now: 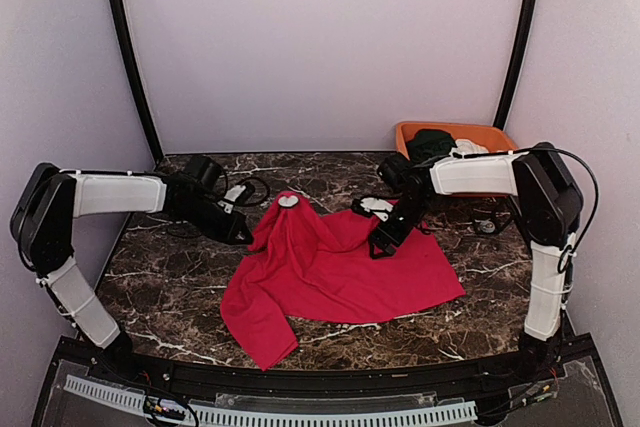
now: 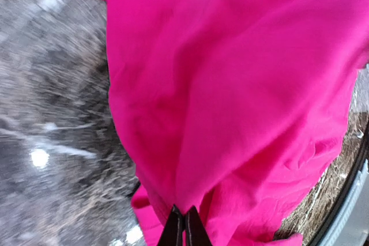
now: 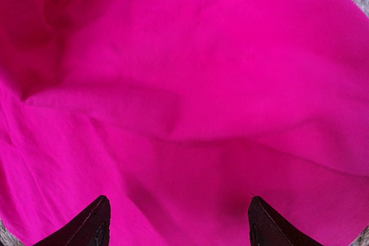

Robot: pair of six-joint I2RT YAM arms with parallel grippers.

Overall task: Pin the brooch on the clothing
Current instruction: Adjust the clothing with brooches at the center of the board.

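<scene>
The red T-shirt (image 1: 330,272) lies crumpled on the dark marble table, with its far edge raised into a peak. A small white round piece (image 1: 288,201), which looks like the brooch, sits at that peak. My left gripper (image 1: 240,231) is at the shirt's left edge, shut on a fold of the red cloth (image 2: 230,96); its fingertips (image 2: 176,229) pinch the fabric. My right gripper (image 1: 386,237) hovers open over the shirt's right part (image 3: 190,84), its fingertips (image 3: 92,223) wide apart and holding nothing. The brooch shows in neither wrist view.
An orange bin (image 1: 415,130) at the back right holds a dark green garment (image 1: 432,143) and a white garment (image 1: 470,149). A small black-and-white object (image 1: 375,207) lies by the shirt's far right edge. Black cables (image 1: 490,219) lie near the right arm.
</scene>
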